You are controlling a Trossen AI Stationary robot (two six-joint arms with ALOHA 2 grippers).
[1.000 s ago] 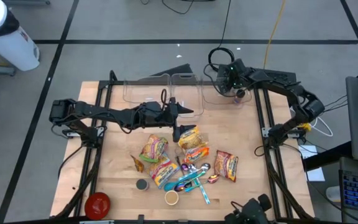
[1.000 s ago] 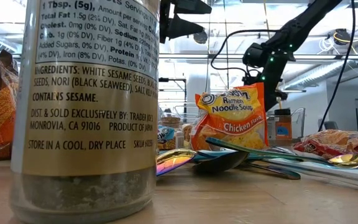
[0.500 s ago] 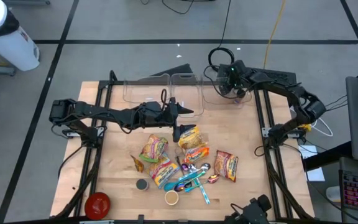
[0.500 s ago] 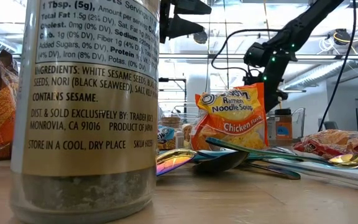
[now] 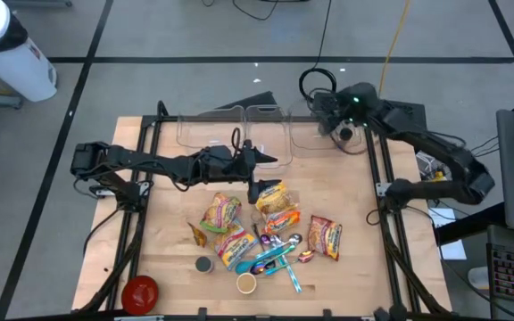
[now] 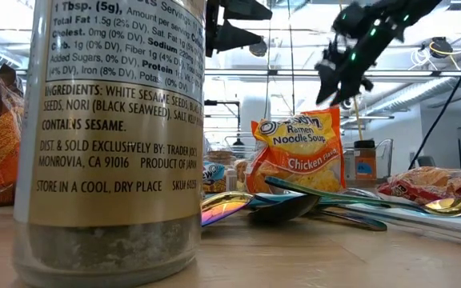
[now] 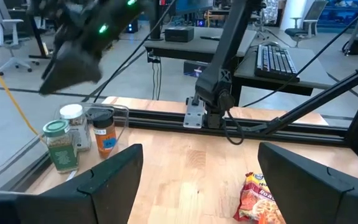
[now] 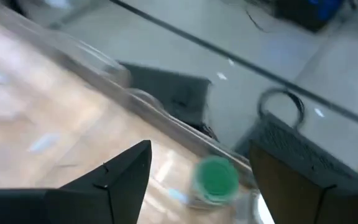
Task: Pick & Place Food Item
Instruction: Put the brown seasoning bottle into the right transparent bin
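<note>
Several ramen packets lie flat on the wooden table's near middle; one stands out in the low view. My left gripper hovers open just beyond them, holding nothing. My right gripper is open and empty, raised over the clear bin at the far right. In that bin stand a green-lidded jar, a white-lidded jar and an orange jar.
Coloured spoons, a small cup, a grey-lidded jar and a red bowl sit near the front edge. Two more clear bins line the far edge. A seasoning jar blocks the low view's left.
My right gripper has risen out of the far-right bin and tipped closer to level, its arm swinging back toward the table's right edge. The jars stay in the bin.
</note>
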